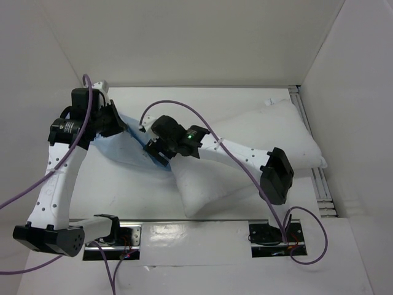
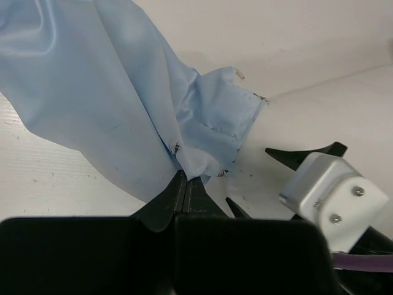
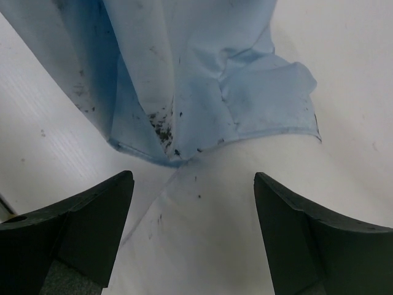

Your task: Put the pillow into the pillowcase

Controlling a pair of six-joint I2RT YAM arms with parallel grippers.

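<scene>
The white pillow (image 1: 245, 153) lies diagonally on the table's right half, one end under my right arm. The light blue pillowcase (image 1: 126, 147) hangs limp between the two grippers at left centre. My left gripper (image 1: 116, 126) is shut on a hem of the pillowcase (image 2: 123, 104), fingers (image 2: 175, 196) pressed together on the cloth. My right gripper (image 1: 153, 149) is open, its fingers (image 3: 92, 215) spread over the pillow's end (image 3: 202, 233), just short of the pillowcase's speckled edge (image 3: 184, 86), which drapes onto the pillow.
White walls stand at the back and on both sides. A ribbed rail (image 1: 319, 184) runs along the table's right edge. Purple cables (image 1: 184, 107) loop over both arms. A white block (image 2: 331, 193) with two screws sits beside my left fingers.
</scene>
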